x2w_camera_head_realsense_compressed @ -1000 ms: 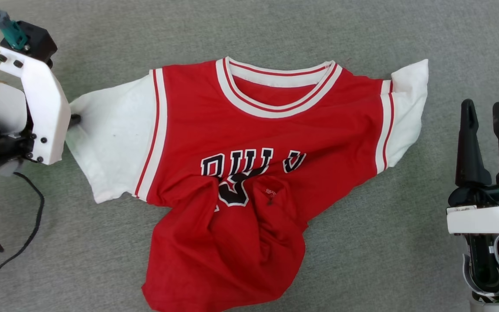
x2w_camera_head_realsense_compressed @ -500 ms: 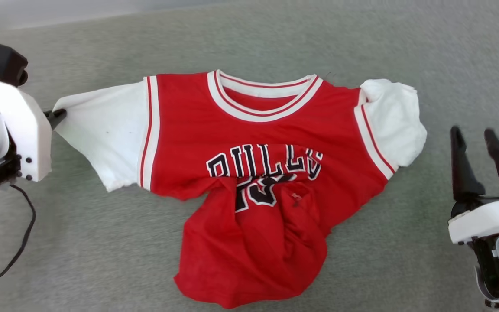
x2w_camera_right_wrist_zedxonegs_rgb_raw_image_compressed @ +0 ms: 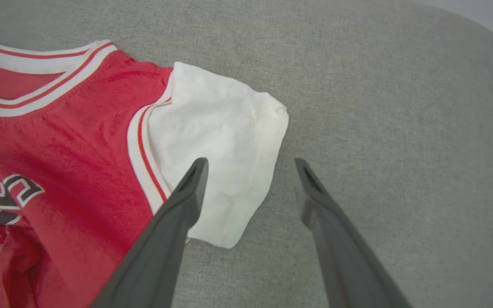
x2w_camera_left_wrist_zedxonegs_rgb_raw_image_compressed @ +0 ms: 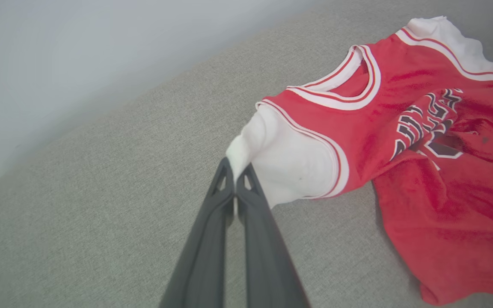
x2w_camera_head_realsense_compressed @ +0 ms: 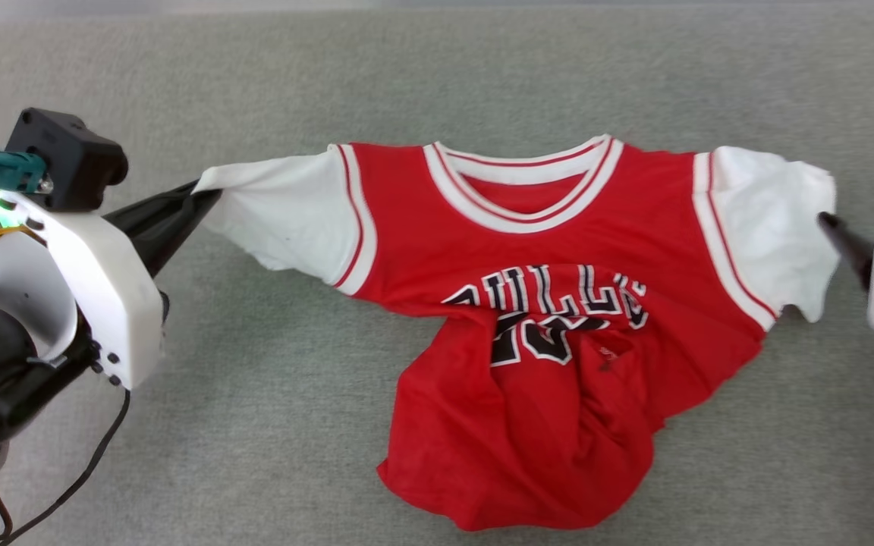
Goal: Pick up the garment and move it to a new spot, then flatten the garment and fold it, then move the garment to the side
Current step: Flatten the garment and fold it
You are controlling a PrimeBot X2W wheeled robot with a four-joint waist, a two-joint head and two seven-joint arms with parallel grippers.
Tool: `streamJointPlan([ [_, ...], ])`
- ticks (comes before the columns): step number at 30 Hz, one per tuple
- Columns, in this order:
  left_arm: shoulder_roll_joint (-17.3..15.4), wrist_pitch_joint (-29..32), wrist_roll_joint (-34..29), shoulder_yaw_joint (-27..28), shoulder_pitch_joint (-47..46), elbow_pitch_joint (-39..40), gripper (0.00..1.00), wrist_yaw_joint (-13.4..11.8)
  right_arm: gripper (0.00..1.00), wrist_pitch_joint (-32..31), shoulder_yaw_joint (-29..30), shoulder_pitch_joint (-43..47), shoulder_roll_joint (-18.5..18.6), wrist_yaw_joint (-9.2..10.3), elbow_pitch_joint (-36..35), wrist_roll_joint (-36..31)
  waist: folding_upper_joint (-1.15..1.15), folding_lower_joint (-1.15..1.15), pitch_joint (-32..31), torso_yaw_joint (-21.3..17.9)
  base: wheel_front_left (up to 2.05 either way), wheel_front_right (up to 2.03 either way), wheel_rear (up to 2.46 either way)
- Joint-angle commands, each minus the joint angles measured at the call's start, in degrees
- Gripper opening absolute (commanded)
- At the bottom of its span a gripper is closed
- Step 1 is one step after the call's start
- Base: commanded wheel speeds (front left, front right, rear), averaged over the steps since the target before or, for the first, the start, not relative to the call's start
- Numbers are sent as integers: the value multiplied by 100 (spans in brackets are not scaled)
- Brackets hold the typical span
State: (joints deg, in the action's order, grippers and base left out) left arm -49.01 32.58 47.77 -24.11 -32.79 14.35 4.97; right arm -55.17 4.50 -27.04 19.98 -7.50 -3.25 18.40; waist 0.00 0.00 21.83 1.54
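Red garment (x2w_camera_head_realsense_compressed: 558, 250) (x2w_camera_left_wrist_zedxonegs_rgb_raw_image_compressed: 357, 128) (x2w_camera_right_wrist_zedxonegs_rgb_raw_image_compressed: 79, 141), a jersey-style T-shirt with white short sleeves, lies front-up on a grey fabric surface (x2w_camera_head_realsense_compressed: 255, 417), a little to the right of the head view's middle. Its white collar (x2w_camera_head_realsense_compressed: 522, 221) with thin red stripes points away from the robot. The upper chest is fairly smooth. The black, white-outlined lettering (x2w_camera_head_realsense_compressed: 558, 292) is partly swallowed by folds, and below it the lower body (x2w_camera_head_realsense_compressed: 528, 447) is bunched into a rumpled heap with a rounded hem nearest the robot.

The left sleeve (x2w_camera_head_realsense_compressed: 285, 220) (x2w_camera_left_wrist_zedxonegs_rgb_raw_image_compressed: 289, 167) is drawn out sideways into a point, and its underside casts a shadow on the surface, so it appears raised. The left gripper (x2w_camera_head_realsense_compressed: 202, 196) (x2w_camera_left_wrist_zedxonegs_rgb_raw_image_compressed: 233, 171) has its two dark fingers pressed together, pinching the tip of that sleeve's cuff. A black cable (x2w_camera_head_realsense_compressed: 80, 478) trails from this arm across the surface.

The right sleeve (x2w_camera_head_realsense_compressed: 771, 227) (x2w_camera_right_wrist_zedxonegs_rgb_raw_image_compressed: 216, 141) lies spread and slightly creased. The right gripper (x2w_camera_head_realsense_compressed: 856, 211) (x2w_camera_right_wrist_zedxonegs_rgb_raw_image_compressed: 250, 161) sits at its outer edge with its fingers wide apart and nothing between them. In the right wrist view one finger is above the sleeve's lower part, while the other is above bare surface beyond the cuff. Neither finger touches the cloth.

A pale wall (x2w_camera_left_wrist_zedxonegs_rgb_raw_image_compressed: 58, 51) rises past the surface's far edge in the left wrist view.
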Motion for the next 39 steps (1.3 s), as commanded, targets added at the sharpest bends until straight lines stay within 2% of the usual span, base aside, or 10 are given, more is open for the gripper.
streamJointPlan([
  [1, -15, -6, -51, -3, 24, 160, 0, -40, 100, -304, -17, -233, 139, 2, 60, 59, 0, 0, 179, 168, 0, 0, 0],
  [4, -18, 26, -123, -38, 18, 541, 0, -96, 100, -844, -11, -684, 304, 2, 304, 79, 0, 0, 344, 288, 0, 0, 0],
  [7, 18, 19, -196, -72, -24, 839, 0, -120, 100, -1092, -27, -1014, 389, 2, 656, -48, 0, 0, 508, 418, 0, 0, 0],
  [16, 117, -64, -361, -161, -179, 1297, 0, -94, 100, -1008, -140, -1372, 560, 2, 1504, -452, 0, 0, 966, 762, 0, 0, 0],
  [24, 197, -176, -419, -202, -226, 1267, 0, -75, 100, -1141, -569, -868, 337, -10, 2131, -133, 0, 0, 1077, 908, 0, 0, 0],
  [26, 192, -203, -438, -217, -212, 1214, 0, -68, 0, -1117, -709, -776, 423, -12, 2135, -85, 0, 0, 1055, 912, 0, 0, 0],
  [32, 225, -287, -456, -237, -123, 1044, 0, -87, 0, -802, -589, -906, 698, -4, 2093, -97, 0, 0, 846, 849, 0, 0, 0],
  [39, 123, -463, -409, -101, 84, 561, 0, -169, 0, -18, -464, -1095, 817, 2, 1944, 5, 0, 0, 119, 638, 0, 0, 0],
])
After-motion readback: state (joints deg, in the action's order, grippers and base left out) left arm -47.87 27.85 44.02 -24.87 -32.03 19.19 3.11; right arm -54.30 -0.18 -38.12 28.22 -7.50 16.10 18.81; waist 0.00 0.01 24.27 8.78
